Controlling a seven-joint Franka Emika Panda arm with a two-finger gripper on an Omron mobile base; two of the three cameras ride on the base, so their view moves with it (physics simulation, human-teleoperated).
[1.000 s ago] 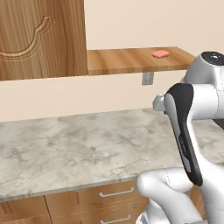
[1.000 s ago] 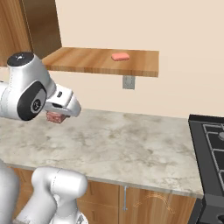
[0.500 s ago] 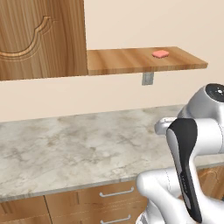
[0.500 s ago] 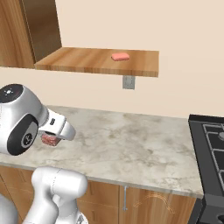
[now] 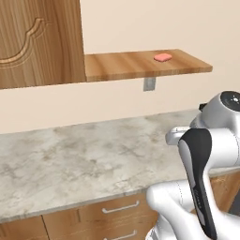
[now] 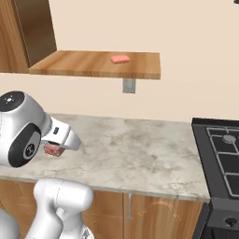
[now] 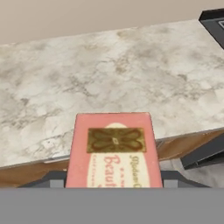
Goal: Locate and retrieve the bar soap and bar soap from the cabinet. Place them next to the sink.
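Maroon bar soap (image 7: 114, 151) sits clamped in the gripper (image 7: 114, 179) — in front of the counter (image 7: 87, 78).

The bar soap (image 7: 113, 151) has a pink face with a gold picture and red letters on it. One word starts with "Beaut". The smaller words around it are too blurry to read.

Arm folded low, elbow bent, white forearm lying level over the front of the base. Wrist turned forward. Gripper (image 6: 54, 149) sits tucked under the wrist housing, mostly hidden by it in the right base view. Jaws closed on the maroon bar soap (image 7: 113, 151), its paler printed face toward the hand camera.
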